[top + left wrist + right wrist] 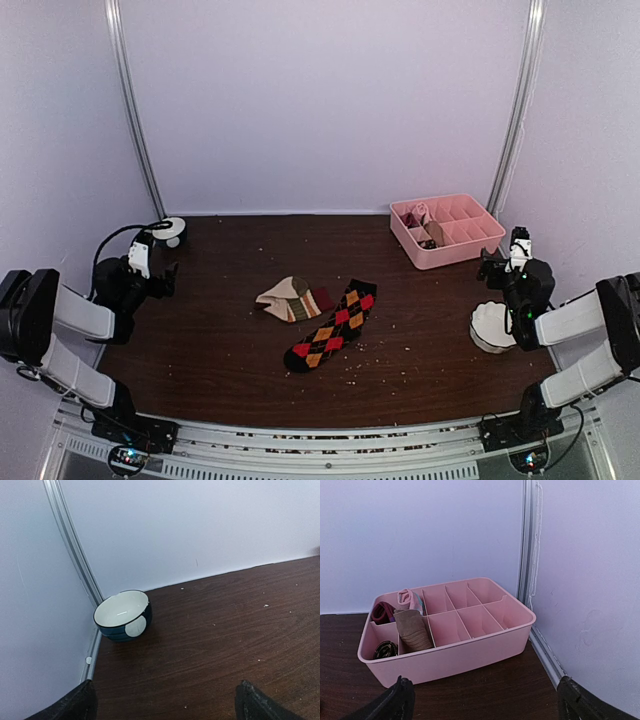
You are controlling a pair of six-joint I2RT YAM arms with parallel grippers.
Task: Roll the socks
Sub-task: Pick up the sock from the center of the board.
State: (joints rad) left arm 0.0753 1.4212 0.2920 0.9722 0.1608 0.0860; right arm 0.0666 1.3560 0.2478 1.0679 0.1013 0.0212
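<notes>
Two socks lie near the middle of the dark wooden table, seen only in the top view. The black sock with red and orange diamonds (332,326) lies stretched out on a slant. Just to its left, the beige-tan striped sock (292,299) lies folded and touches it. My left gripper (160,262) hangs open at the table's far left, well away from the socks. At the far right my right gripper (500,260) is open too, with nothing between its fingers. Only the black fingertips (75,704) show in the left wrist view, and the fingertips (395,700) likewise in the right wrist view.
A pink divided tray (447,231) (470,650) with a few rolled socks in its left cells stands at the back right, in front of my right gripper. A white bowl (492,327) sits under the right arm. A dark blue bowl (172,231) (123,615) stands in the back left corner.
</notes>
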